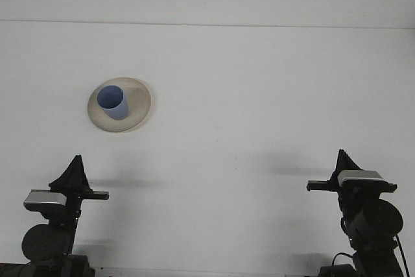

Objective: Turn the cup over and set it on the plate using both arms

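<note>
A broad white matte table [259, 95] fills nearly the whole front view, bare apart from one setting on its left side. At the bottom corners sit the two dark arms: the left gripper [74, 172] low at the left edge and the right gripper [342, 161] low at the right edge, both well apart from everything on the surface and neither carrying anything. Their jaws are closed.

The round beige ceramic plate [137, 97] lies left of centre, farther up the table than the left arm. Standing on it, toward its left portion, is the small blue cup [112, 102], mouth upward and touching the plate.

Judging from this arrangement, the flip and the placement look finished, and only the left arm is still moving. The next move likely calls only for keeping both arms clear of the plate.
</note>
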